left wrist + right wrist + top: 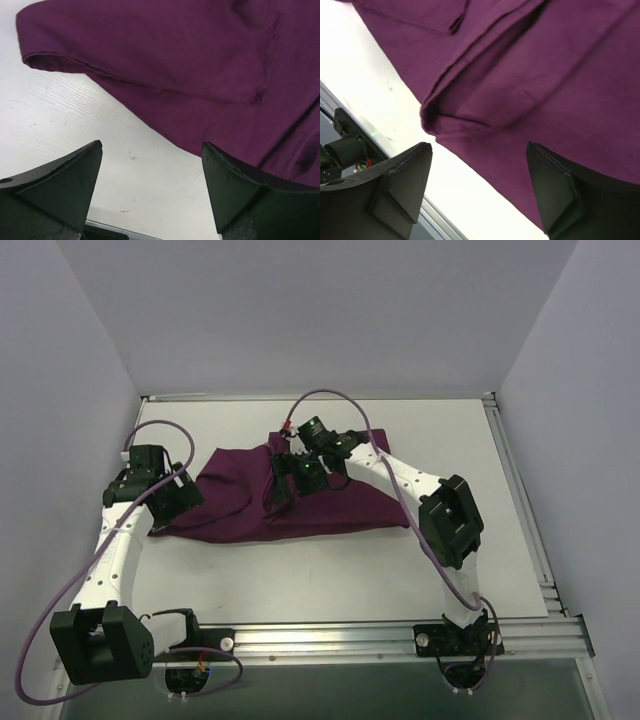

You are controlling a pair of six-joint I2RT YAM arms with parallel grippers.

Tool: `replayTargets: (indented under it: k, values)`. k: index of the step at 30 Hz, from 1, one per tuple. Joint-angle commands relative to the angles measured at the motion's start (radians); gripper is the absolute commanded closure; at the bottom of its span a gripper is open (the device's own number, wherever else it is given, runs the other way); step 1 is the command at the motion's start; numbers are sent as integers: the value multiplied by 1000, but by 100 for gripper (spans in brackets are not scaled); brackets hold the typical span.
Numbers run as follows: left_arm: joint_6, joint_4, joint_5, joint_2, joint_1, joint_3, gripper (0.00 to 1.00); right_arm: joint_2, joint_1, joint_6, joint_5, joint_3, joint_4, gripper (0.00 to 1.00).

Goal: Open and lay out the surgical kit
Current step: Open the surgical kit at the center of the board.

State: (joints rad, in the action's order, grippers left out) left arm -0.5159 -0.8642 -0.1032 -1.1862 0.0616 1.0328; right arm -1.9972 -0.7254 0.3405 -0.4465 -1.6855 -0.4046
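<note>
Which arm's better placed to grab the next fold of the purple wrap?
Right, likely. The right gripper is open over the wrap's stacked folds, a folded corner just ahead of it. The left gripper is open too, but over bare table at the wrap's left edge.

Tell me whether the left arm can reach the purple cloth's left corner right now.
Probably yes: the left claw is open close to the cloth, and only bare table shows before its edge.

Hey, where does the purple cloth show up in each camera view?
Top external: purple cloth lies mid-table, slightly left of centre.
Left wrist: purple cloth fills the top and right.
Right wrist: purple cloth, folded, covers the top and right.
Shared landmark: the white table bordering the cloth's edge.
</note>
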Motion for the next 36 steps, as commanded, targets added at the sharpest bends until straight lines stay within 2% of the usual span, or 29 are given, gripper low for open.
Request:
replayTargets:
  k: [1, 17, 25, 36]
  values:
    - [-4, 30, 54, 31, -14, 12, 11, -25, -55, 52, 26, -46, 12, 24]
    - [19, 30, 92, 34, -16, 12, 11, -83, -108, 144, 77, -85, 29, 30]
    - [34, 28, 91, 27, -16, 23, 11, -160, -109, 149, 124, -192, -36, 42]
    - [37, 37, 102, 7, -16, 33, 11, -204, -135, 95, 124, -275, -108, 39]
